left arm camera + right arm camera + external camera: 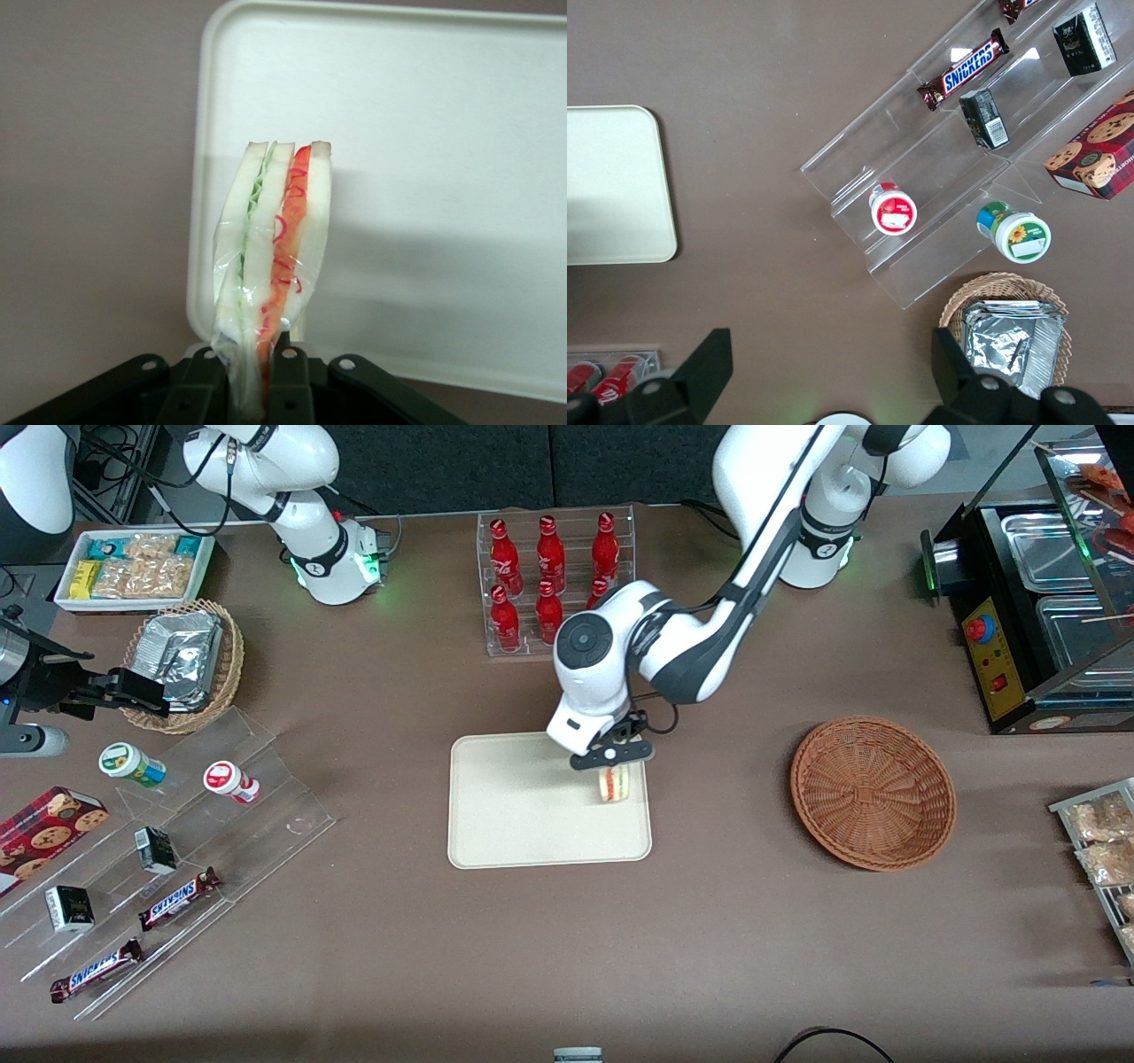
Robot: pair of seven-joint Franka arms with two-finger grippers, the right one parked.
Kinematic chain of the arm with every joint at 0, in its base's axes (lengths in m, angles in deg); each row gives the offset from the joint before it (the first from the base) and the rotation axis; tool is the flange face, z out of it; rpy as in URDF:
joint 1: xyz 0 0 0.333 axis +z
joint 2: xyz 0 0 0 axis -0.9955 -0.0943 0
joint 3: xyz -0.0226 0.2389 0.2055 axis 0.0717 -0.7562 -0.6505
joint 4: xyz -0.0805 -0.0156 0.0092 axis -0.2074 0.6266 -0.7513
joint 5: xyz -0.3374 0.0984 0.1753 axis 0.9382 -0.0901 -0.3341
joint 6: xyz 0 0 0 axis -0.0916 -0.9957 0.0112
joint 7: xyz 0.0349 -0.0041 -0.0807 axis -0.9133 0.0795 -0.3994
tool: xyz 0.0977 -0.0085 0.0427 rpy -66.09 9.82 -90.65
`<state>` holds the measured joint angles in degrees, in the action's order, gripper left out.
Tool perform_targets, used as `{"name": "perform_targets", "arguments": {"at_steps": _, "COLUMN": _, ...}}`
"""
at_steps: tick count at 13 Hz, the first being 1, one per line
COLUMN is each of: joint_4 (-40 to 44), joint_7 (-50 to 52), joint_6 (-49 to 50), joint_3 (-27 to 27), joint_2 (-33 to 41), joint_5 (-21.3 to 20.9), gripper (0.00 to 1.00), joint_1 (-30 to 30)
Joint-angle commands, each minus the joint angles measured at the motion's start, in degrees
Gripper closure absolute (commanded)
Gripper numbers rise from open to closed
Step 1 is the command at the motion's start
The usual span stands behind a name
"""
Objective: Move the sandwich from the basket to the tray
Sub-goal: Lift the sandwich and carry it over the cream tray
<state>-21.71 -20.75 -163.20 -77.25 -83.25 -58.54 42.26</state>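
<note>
The sandwich (613,784) is a wrapped wedge of white bread with red, orange and green filling. My left gripper (611,759) is shut on it and holds it on edge over the cream tray (523,815), near the tray's edge toward the working arm's end. In the left wrist view the sandwich (275,257) hangs between the black fingers (288,381), over the tray (425,177) near one corner. I cannot tell whether it touches the tray. The reddish-brown basket (873,792) stands empty on the table, toward the working arm's end.
A clear rack of red bottles (554,576) stands farther from the front camera than the tray. A black appliance (1036,602) and packaged pastries (1103,841) lie at the working arm's end. A clear tiered stand with snacks (159,850) and a tan foil-pack basket (186,660) lie toward the parked arm's end.
</note>
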Motion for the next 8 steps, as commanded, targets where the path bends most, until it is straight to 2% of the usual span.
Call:
{"name": "perform_targets", "arguments": {"at_steps": 1, "joint_4": 2.38, "joint_7": 2.9, "joint_6": -3.85, "joint_3": -0.85, "joint_2": -2.55, "joint_5": -0.92, "gripper": 1.0, "joint_1": -2.31}}
{"name": "perform_targets", "arguments": {"at_steps": 8, "joint_4": 3.26, "joint_7": 3.69, "joint_6": -7.38, "joint_3": -0.94, "joint_2": -5.72, "joint_5": -1.01, "gripper": 1.0, "joint_1": -3.37}}
